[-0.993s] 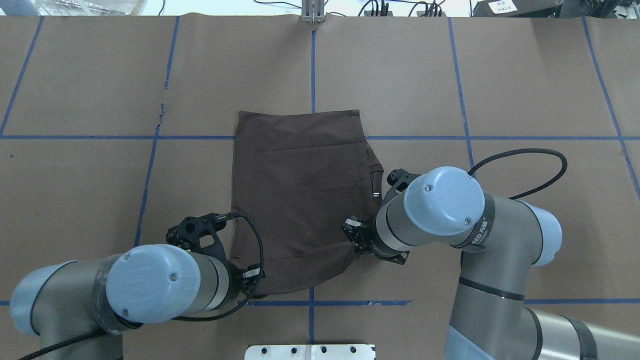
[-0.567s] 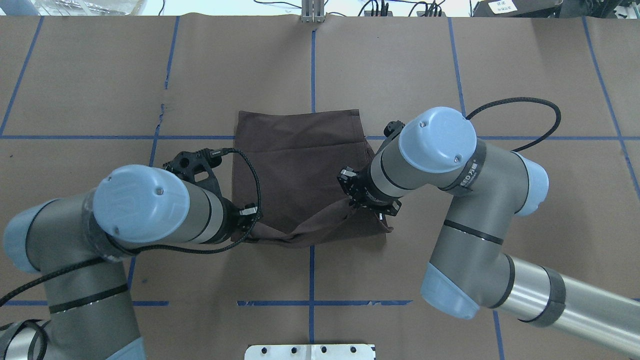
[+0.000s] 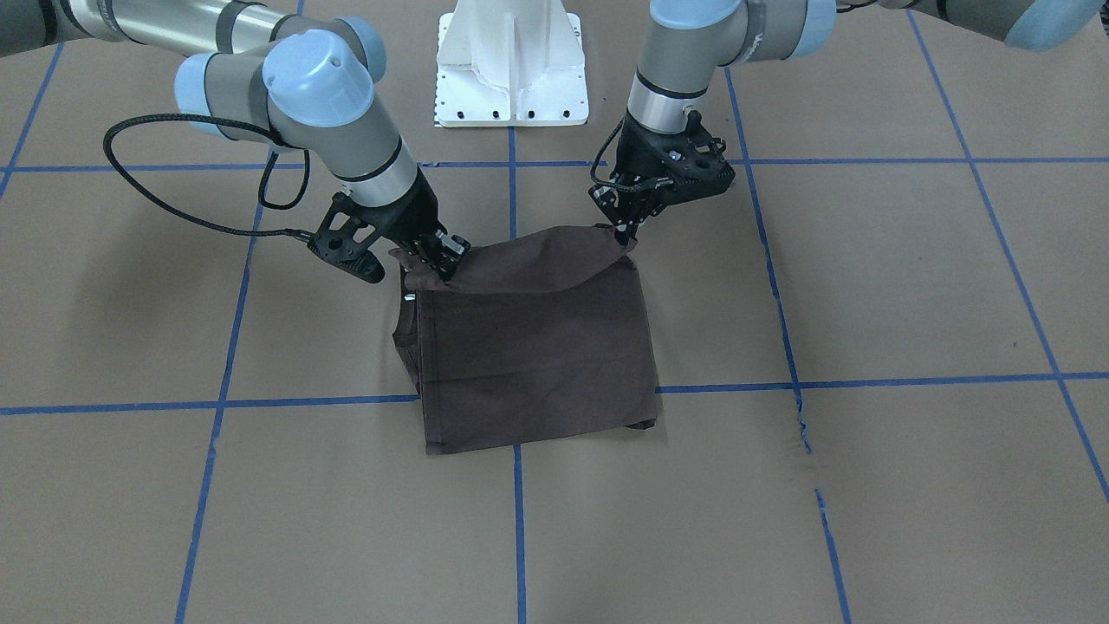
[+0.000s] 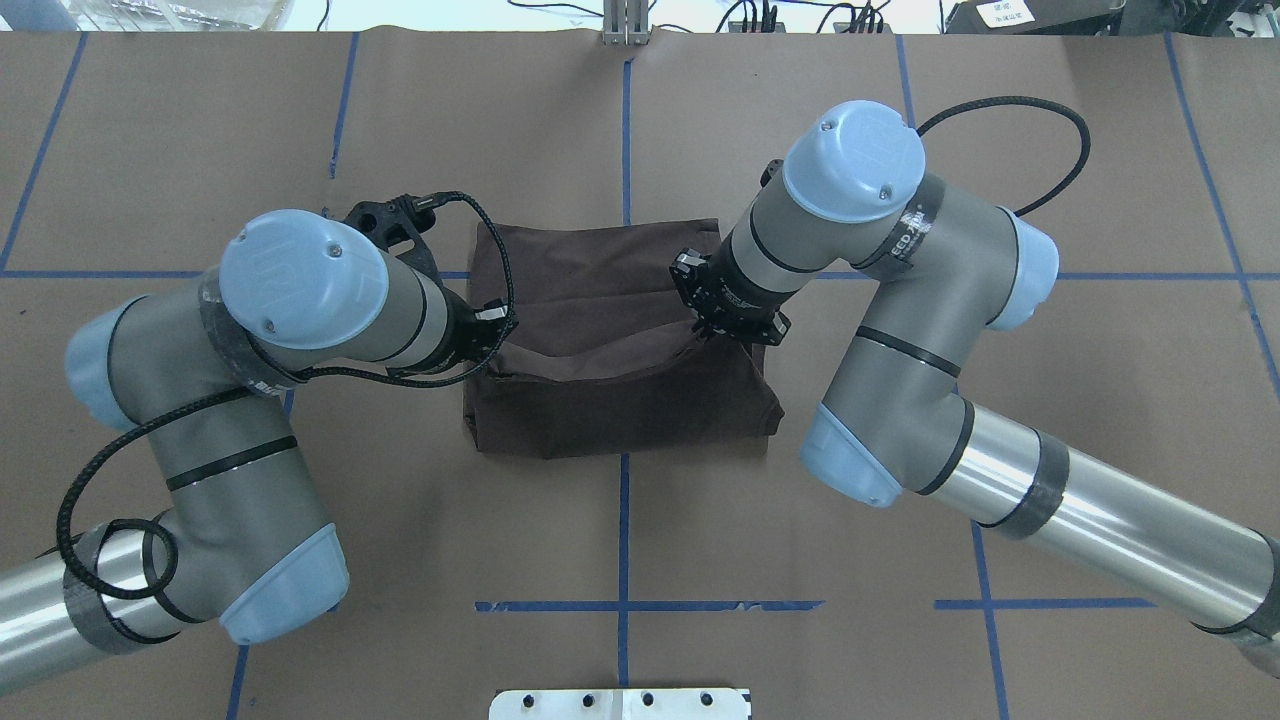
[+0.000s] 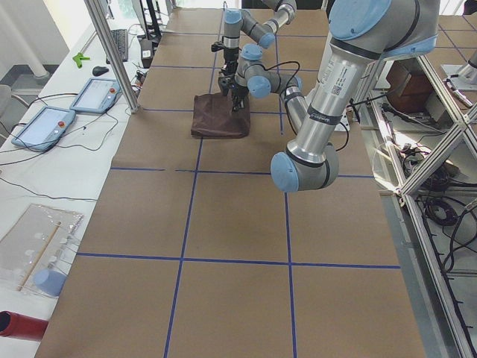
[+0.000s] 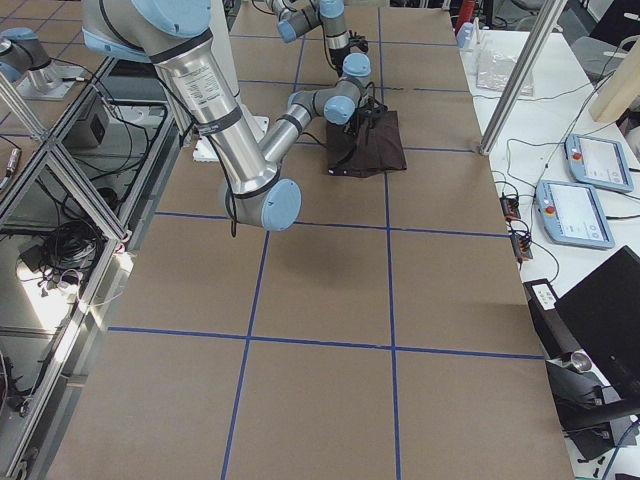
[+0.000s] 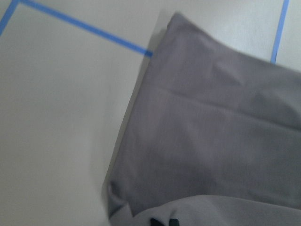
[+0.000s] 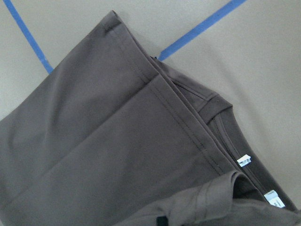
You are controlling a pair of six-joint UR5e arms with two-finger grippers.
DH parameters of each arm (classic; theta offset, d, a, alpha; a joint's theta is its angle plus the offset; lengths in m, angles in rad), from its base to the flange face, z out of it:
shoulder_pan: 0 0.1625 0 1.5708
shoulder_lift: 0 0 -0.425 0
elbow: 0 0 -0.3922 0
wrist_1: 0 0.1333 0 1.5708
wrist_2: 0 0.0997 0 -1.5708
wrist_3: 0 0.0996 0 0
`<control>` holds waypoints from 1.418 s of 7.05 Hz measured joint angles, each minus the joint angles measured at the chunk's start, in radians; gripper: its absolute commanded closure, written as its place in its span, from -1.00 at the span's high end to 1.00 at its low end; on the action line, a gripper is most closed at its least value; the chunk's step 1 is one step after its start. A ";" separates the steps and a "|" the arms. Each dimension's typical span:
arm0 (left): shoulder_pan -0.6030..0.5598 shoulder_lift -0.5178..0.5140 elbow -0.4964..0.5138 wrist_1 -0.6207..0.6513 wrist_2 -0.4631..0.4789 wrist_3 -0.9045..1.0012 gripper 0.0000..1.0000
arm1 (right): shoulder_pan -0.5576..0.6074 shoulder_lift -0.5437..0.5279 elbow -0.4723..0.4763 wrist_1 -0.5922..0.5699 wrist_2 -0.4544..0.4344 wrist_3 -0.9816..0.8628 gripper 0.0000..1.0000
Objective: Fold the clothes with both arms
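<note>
- Left black two-finger gripper [image 3: 625, 229]: clenched on a lifted corner of the dark brown short-sleeved T-shirt [image 3: 537, 347].
- Right black two-finger gripper [image 3: 436, 257]: pinching the other lifted corner.
- Below both claws: rest of shirt folded flat on brown paper-covered table [image 3: 866, 485].

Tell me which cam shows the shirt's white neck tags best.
Right wrist-mounted: both neck tags show close and sharp on the folded T-shirt. Front-facing gives only a tiny white speck at the shirt's edge. Overhead, left wrist and both side views show no tags.
</note>
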 measured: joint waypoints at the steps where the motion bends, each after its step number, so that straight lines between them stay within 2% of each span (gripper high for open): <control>1: -0.007 -0.005 0.041 -0.042 0.001 0.001 -1.00 | 0.005 0.032 -0.045 0.009 0.002 -0.002 -1.00; 3: -0.028 -0.019 0.084 -0.077 0.002 0.000 -1.00 | 0.021 0.062 -0.125 0.059 0.003 -0.002 -1.00; 4: -0.052 -0.051 0.147 -0.103 0.002 0.000 -0.01 | 0.037 0.091 -0.188 0.073 0.004 -0.002 -0.96; 5: -0.089 -0.099 0.252 -0.161 0.002 0.003 0.99 | 0.060 0.148 -0.279 0.079 0.010 -0.004 0.97; 7: -0.212 -0.198 0.558 -0.351 0.005 0.129 1.00 | 0.136 0.288 -0.522 0.082 0.030 -0.077 1.00; 8: -0.279 -0.216 0.657 -0.418 0.005 0.226 1.00 | 0.182 0.318 -0.609 0.083 0.035 -0.167 1.00; 10: -0.342 -0.224 0.725 -0.465 0.000 0.332 1.00 | 0.240 0.331 -0.686 0.082 0.045 -0.299 1.00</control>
